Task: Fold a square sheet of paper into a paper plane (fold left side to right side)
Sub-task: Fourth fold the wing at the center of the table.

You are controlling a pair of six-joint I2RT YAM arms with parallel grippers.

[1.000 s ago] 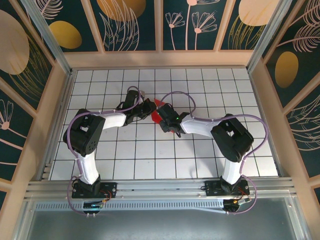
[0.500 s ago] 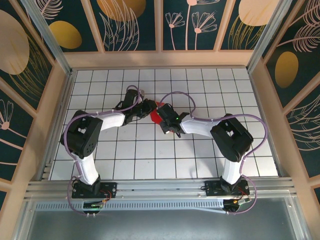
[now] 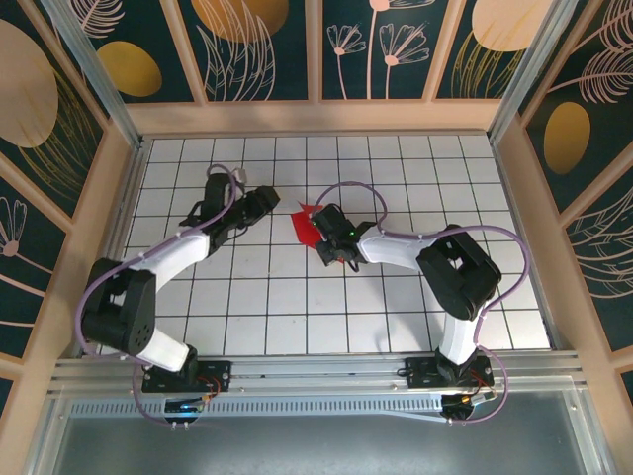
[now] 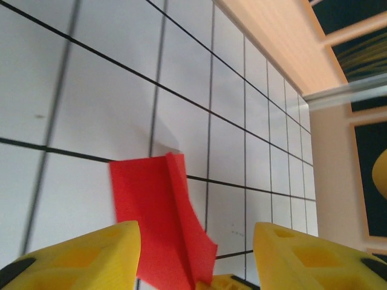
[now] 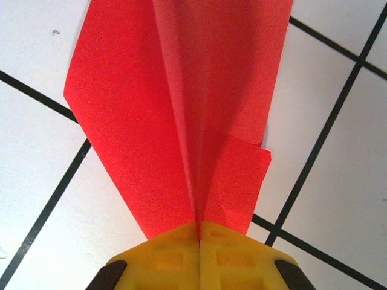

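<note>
The square sheet of paper is bright red and folded into a pointed paper plane (image 3: 306, 224) with a raised centre crease. It lies near the middle of the grid table. My right gripper (image 3: 320, 237) is shut on its narrow end, and the crease runs straight into the closed yellow jaws (image 5: 199, 226). The wings (image 5: 181, 103) spread out ahead of them. My left gripper (image 3: 267, 196) stands open about one tile to the left of the paper, touching nothing. In the left wrist view the plane (image 4: 158, 211) lies ahead, between the spread yellow fingers (image 4: 91, 254).
The white grid table (image 3: 297, 307) is boxed in by wooden walls (image 3: 316, 117) at the back and sides. Both arm bases sit on the rail at the near edge (image 3: 316, 374). Purple cables loop above each arm.
My left gripper has opened, let go of the paper and swung back to the left by about a tile. The right gripper closed on the plane's narrow end and stays put.
</note>
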